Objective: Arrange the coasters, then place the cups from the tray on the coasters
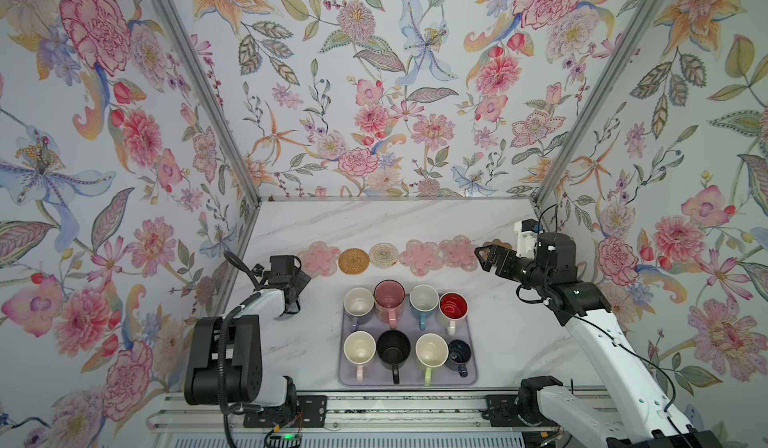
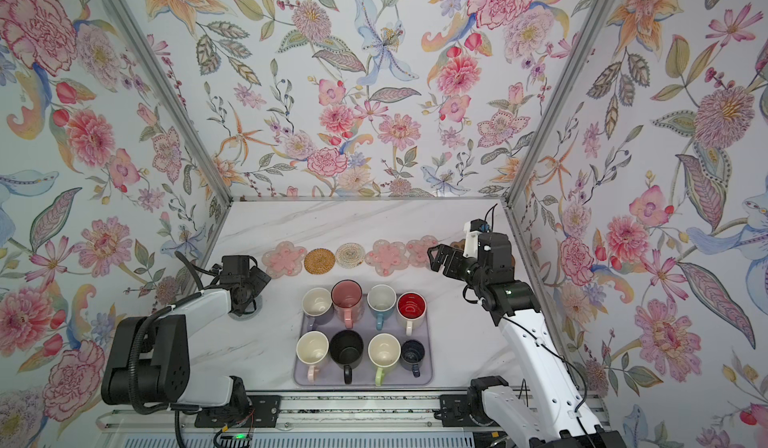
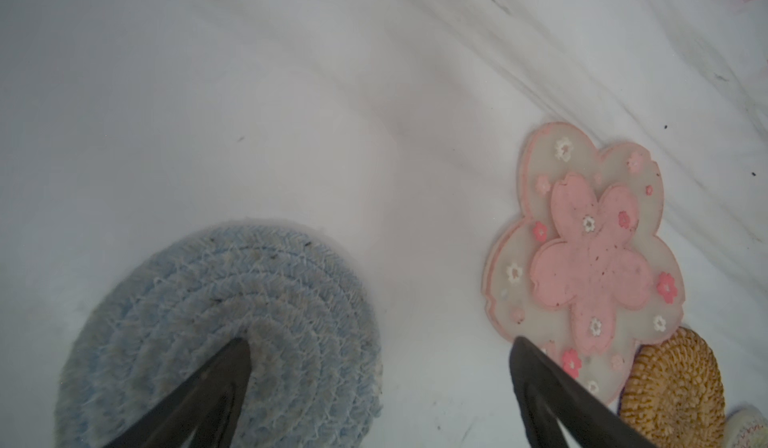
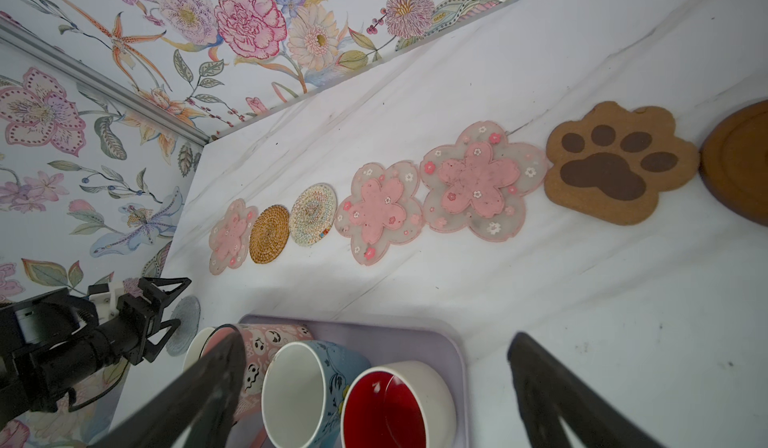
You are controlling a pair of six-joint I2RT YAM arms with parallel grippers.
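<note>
Staged robot test booth. Floral-papered wall panels (image 1: pixel 374 93) in aluminium framing (image 1: pixel 198 80), marble-look tabletop (image 1: pixel 374 221), arms (image 1: pixel 602 342) mounted on a rail (image 1: pixel 395 405).

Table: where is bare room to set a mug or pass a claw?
Free: the marble strip between coaster row and back wall; the patch between tray and right arm; a smaller one left of the tray. Crowded: the tray, full of mugs, and the narrow band between mugs and the row.
</note>
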